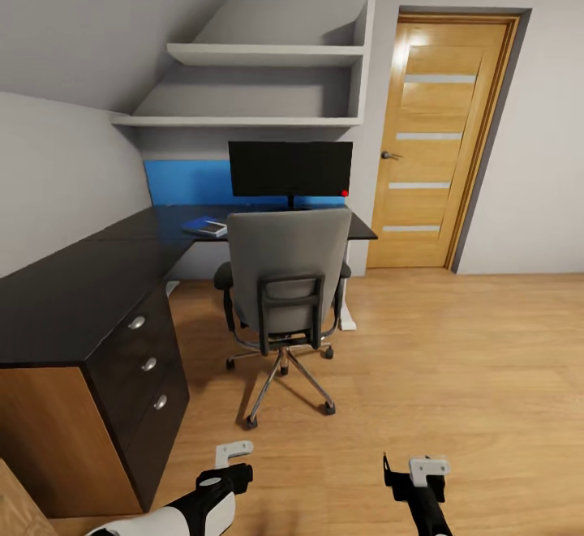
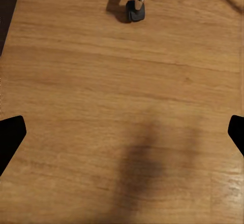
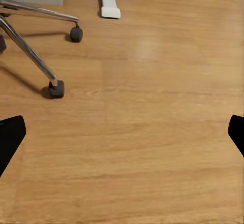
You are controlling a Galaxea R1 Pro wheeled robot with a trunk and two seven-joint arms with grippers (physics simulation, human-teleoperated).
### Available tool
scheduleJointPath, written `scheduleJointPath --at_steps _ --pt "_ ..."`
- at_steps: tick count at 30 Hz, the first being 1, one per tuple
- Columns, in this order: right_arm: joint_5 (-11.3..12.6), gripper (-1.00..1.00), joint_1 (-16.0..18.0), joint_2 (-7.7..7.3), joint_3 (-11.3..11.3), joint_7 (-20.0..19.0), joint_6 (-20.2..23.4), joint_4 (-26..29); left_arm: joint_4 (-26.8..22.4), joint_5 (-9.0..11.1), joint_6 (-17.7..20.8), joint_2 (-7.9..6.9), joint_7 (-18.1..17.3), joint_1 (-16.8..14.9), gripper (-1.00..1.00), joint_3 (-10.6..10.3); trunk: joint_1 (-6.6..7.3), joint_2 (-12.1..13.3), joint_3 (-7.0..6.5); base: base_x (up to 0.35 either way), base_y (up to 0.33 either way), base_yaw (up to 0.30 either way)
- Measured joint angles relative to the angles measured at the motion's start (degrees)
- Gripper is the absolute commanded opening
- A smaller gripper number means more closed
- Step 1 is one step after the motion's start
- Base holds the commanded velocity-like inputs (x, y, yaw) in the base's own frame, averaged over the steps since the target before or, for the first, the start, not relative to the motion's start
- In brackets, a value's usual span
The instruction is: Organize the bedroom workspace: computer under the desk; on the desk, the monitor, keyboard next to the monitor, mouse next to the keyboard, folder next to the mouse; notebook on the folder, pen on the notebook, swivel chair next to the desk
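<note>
Both grippers, left gripper (image 1: 234, 456) and right gripper (image 1: 415, 469), hang apart and empty; driving toward twelve o'clock, I risk knocking the swivel chair (image 1: 282, 276) into the desk (image 1: 97, 276).

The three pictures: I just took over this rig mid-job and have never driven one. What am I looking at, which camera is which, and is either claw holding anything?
The big picture is from the robot's head, looking forward and down. At its bottom edge are the robot's two arms: the left gripper and the right gripper.

The other two pictures come from cameras on each wrist, looking past the fingers at the wooden floor. The black shapes at their edges are fingertips, spread wide with nothing between them, so both grippers are open and hold nothing.

Ahead stands the swivel chair, its back to you, at the desk. On the desk are the monitor and a blue flat item too small to identify. Chair casters show in the wrist views.
</note>
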State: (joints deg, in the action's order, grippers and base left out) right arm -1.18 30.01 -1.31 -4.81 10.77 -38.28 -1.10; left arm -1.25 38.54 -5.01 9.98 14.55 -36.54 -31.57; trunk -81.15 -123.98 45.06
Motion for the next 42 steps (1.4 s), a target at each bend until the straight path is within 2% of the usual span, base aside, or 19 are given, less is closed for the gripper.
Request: scheduleJointPath --at_steps 6,8,12,13,16,18,26,42 --pt "0.0 1.0 -5.9 0.28 0.0 -0.2 0.1 0.0 0.0 0.1 0.1 0.0 0.0 1.6 1.0 0.1 1.32 2.4 -1.07 0.0 0.0 0.0" --pt "0.0 1.0 -8.5 0.27 0.0 -0.2 0.1 0.0 0.0 0.1 0.1 -0.01 0.0 3.5 1.0 0.2 1.76 3.2 -1.43 0.0 0.0 0.0" --pt "0.0 1.0 -10.3 0.25 -0.1 -0.2 0.1 0.0 0.0 0.1 0.1 0.0 0.0 5.4 1.0 0.2 2.64 4.8 -2.15 0.0 0.0 0.0" --pt "0.0 1.0 -11.1 0.3 0.0 -0.2 0.1 0.0 0.0 0.2 0.1 -0.27 0.0 7.3 1.0 0.3 2.85 5.2 -2.32 0.0 0.0 0.0" --pt "0.0 1.0 -11.4 0.32 -0.1 -0.2 0.1 0.0 0.0 0.1 0.1 -0.74 -0.3 9.7 1.0 0.2 3.51 6.4 -2.87 0.0 0.0 0.0" --pt "0.0 1.0 -11.5 0.33 -0.1 -0.2 0.1 0.0 0.0 0.0 0.0 -1.68 -0.5 11.6 1.0 0.2 3.95 7.2 -3.23 0.0 0.0 0.0" --pt "0.1 1.0 -11.6 0.33 -0.1 -0.2 0.1 0.0 0.0 -0.2 0.0 -3.54 -0.6 12.6 1.0 0.1 5.71 10.4 -4.67 0.0 0.0 0.0" --pt "0.0 1.0 -11.6 0.33 0.0 -0.2 0.1 0.0 0.0 -0.3 0.1 -3.88 -0.7 12.7 1.0 -0.1 9.23 16.8 -7.54 0.0 0.0 0.0"
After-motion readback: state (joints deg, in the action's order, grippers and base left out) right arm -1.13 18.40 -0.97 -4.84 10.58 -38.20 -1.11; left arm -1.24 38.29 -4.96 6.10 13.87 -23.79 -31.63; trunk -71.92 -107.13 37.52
